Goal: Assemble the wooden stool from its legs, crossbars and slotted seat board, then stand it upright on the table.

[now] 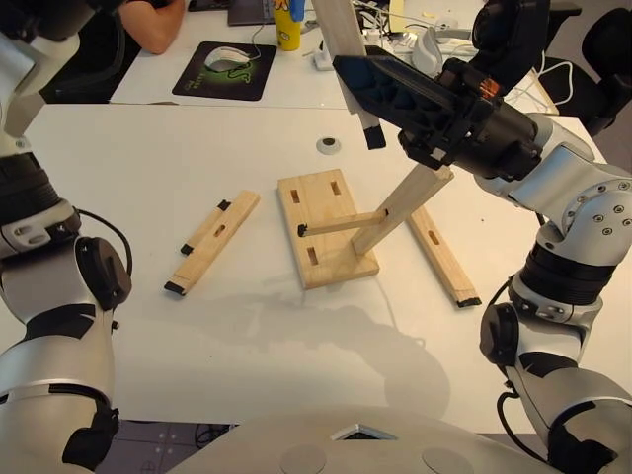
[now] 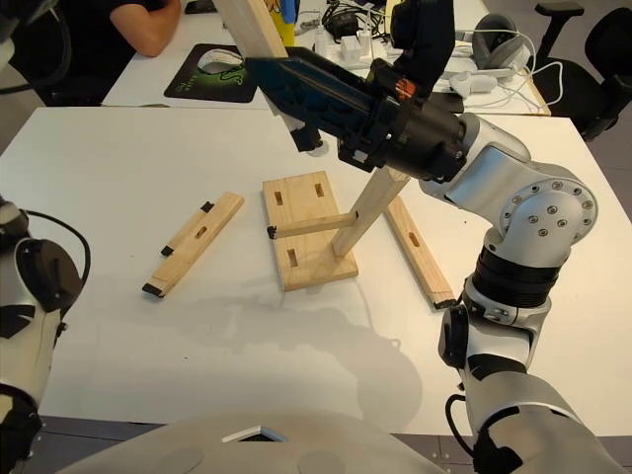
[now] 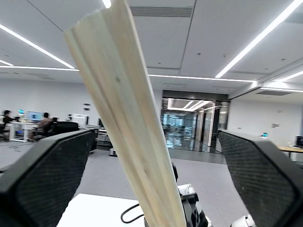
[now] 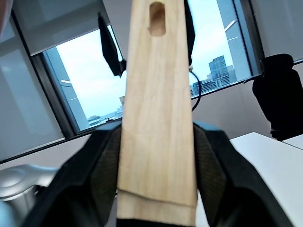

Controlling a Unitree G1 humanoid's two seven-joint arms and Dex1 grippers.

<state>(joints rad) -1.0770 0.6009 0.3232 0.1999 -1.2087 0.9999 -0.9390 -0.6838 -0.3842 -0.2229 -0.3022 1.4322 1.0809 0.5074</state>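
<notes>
Right gripper: clenched on the raised leg, high over the bench
Left gripper: released, fingers wide on either side of that leg, not touching it
Seat board: flat on the bench
Leaning leg: foot on the seat board, crossbar sticking out, top hidden under my right wrist
Spares: left spare leg and right spare leg flank the board

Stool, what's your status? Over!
Right gripper shut on raised leg. Left gripper open around it. Leg with crossbar tilted on seat board. Loose parts flat alongside.
</notes>
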